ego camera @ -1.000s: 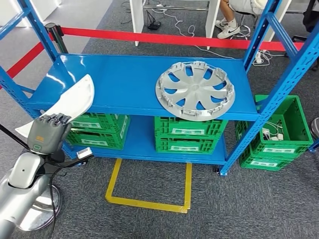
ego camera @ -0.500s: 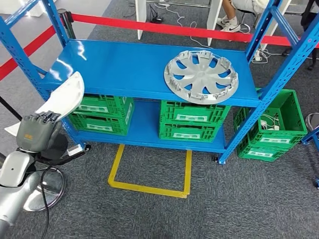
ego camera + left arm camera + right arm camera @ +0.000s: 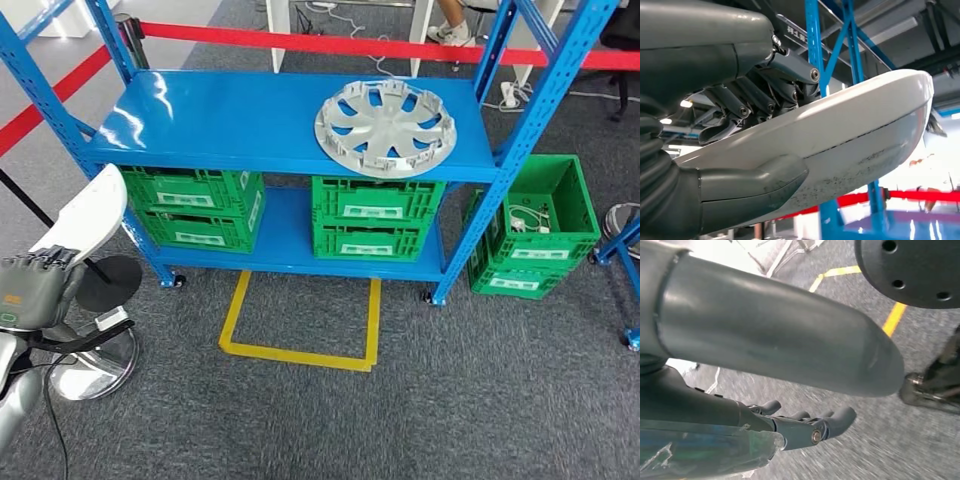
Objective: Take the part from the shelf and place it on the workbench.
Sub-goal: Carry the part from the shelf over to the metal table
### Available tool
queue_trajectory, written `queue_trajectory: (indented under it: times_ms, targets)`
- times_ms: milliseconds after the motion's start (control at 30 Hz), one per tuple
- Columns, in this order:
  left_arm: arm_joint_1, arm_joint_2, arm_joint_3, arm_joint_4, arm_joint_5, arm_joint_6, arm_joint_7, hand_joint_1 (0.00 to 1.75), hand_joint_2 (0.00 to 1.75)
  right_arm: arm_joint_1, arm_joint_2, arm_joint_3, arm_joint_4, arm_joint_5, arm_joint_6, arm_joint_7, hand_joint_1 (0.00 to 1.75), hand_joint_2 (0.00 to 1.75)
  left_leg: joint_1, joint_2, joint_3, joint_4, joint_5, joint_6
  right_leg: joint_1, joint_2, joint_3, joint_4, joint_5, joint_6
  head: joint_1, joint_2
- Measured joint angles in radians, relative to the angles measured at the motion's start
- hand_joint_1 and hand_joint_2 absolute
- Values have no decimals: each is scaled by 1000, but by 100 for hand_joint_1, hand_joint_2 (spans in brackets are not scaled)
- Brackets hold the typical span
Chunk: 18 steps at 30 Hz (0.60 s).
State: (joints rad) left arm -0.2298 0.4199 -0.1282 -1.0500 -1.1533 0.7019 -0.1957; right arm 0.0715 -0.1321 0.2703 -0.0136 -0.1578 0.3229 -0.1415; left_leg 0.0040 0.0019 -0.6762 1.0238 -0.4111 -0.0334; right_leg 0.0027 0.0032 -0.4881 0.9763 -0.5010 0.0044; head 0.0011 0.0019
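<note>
The left hand (image 3: 34, 290) at 8 o'clock gripped the smooth, curved white part (image 3: 87, 215), away from the glossy blue shelf (image 3: 249, 120). The right hand (image 3: 806, 425) held nothing, fingers slightly curled apart.

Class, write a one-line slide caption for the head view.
Left hand holds a long white curved plastic part beside the blue metal shelf, where a silver wheel cover lies.

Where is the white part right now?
The white part is in the left hand, low on the head view's left, off the blue shelf and beside its left post.
</note>
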Motion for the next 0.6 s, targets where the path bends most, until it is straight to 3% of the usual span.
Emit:
queue_trajectory:
  times_ms: [67,100,133,167,267,400,467,533,567,600]
  targets:
    - [49,17,35,-27,11,0,-1,175,175,3,11,-10,1,-11,-7,1,0,0,2,-1,-29,119,-114,-8,-1,-1,-28,2,27,-9,-3,0]
    - [77,25,55,-42,18,0,-1,175,175,5,18,-16,2,-19,-12,1,0,0,3,-1,-38,186,-147,-12,-1,-1,-44,3,40,-10,-4,0]
    - [109,32,76,-59,28,0,-2,175,175,6,26,-22,3,-28,-18,1,0,0,3,-1,-39,235,-152,-14,-1,-1,-60,6,50,-10,-4,0]
    - [151,42,105,-81,42,0,-6,175,175,9,36,-30,4,-40,-26,1,0,0,5,-1,-25,257,-133,-17,-1,1,-77,10,60,-9,-4,0]
    - [290,66,211,-155,98,1,-43,175,175,21,67,-52,5,-72,-54,-2,0,0,11,0,75,177,-60,-24,-3,8,-116,26,78,-2,-5,0]
    - [339,68,258,-183,121,1,-67,175,175,26,77,-59,5,-81,-62,-4,0,0,15,1,129,112,-63,-27,-3,12,-126,34,82,3,-5,0]
    - [374,67,303,-206,138,-1,-93,175,175,32,84,-64,5,-87,-68,-6,0,0,17,1,182,43,-84,-29,0,14,-133,43,83,6,-5,0]
    - [463,42,450,-272,151,-35,-178,175,175,47,107,-78,11,-100,-74,-10,0,0,15,0,209,-27,-99,-5,2,13,-152,53,96,20,-4,0]
    - [503,26,525,-305,149,-57,-219,175,175,54,119,-85,14,-105,-76,-11,0,0,14,0,205,-47,-98,11,1,10,-162,64,84,28,-3,0]
    - [538,7,596,-336,142,-78,-255,175,175,59,129,-91,17,-109,-77,-12,0,0,12,1,188,-50,-90,27,-1,7,-175,89,53,38,-1,0]
